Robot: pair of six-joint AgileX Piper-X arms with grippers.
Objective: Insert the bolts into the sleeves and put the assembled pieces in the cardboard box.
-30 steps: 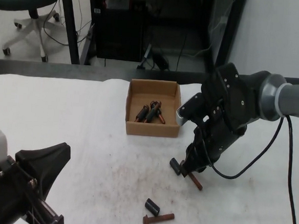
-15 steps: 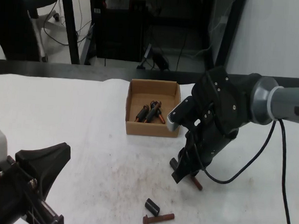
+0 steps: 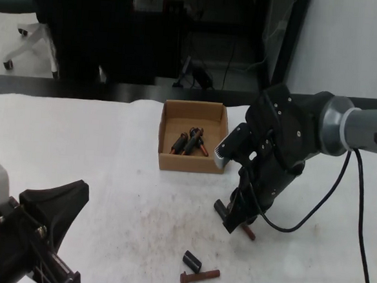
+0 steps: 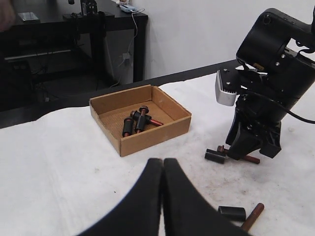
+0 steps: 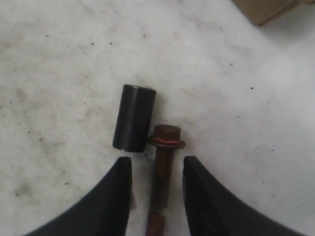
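Matte black, blocky wrist housing on the right arm with a grey tubular forearm, pale ring and thin black cable trailing below it, plus a small silver camera block. Smooth, curved black fingers on the left gripper and right gripper.

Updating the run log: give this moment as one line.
right gripper: open, astride bolt | sleeve: beside bolt head | left gripper: shut

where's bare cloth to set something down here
Bare cloth spans from the cardboard box left to the left gripper, and right of the right gripper. Crowded before the box: sleeve, bolt under that gripper, second sleeve, second bolt nearer.
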